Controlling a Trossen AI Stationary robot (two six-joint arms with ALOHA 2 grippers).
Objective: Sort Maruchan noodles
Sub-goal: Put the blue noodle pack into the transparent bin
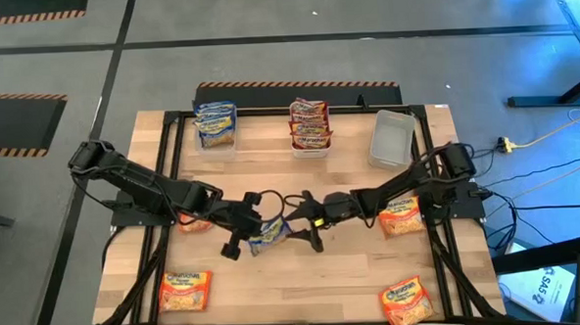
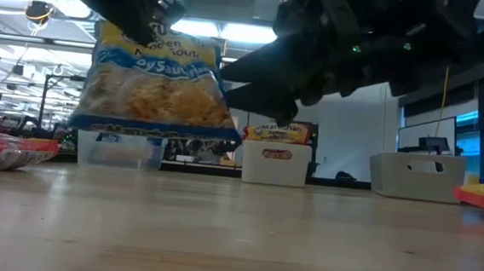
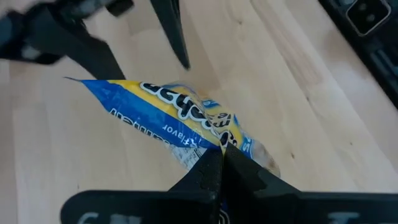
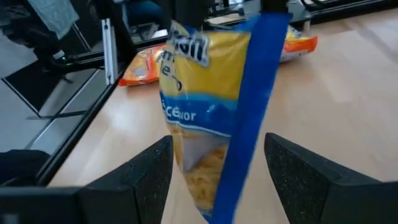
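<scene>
Surface (image 1: 305,279) of pale wood carries three bins along its far edge: one holding blue packets (image 1: 216,125), a middle bin with red packets (image 1: 309,124), and an empty bin (image 1: 391,138) on the right-arm side

Landmark for all places below: the blue-yellow packet (image 2: 156,78), held in the air over the middle of the surface, well short of the bins, its lower edge clear of the wood in the low view

Left gripper (image 1: 255,223): jaws pressed together, pinching the blue-yellow packet by one end; packet hangs below the pinch, long axis near level

Right gripper (image 1: 303,226): just beside the packet, on the side away from the left arm; jaws spread, one finger on either side of the packet's blue edge in the right wrist view, not visibly touching it

Judgement: handover or re-grip pending. Deciding relation is that the packet sits edge-on between the spread right jaws, so closing should catch its thin faces

Orange packets (image 1: 185,290) lie loose, well apart from the held packet, toward the near corners, with others beside each arm
</scene>
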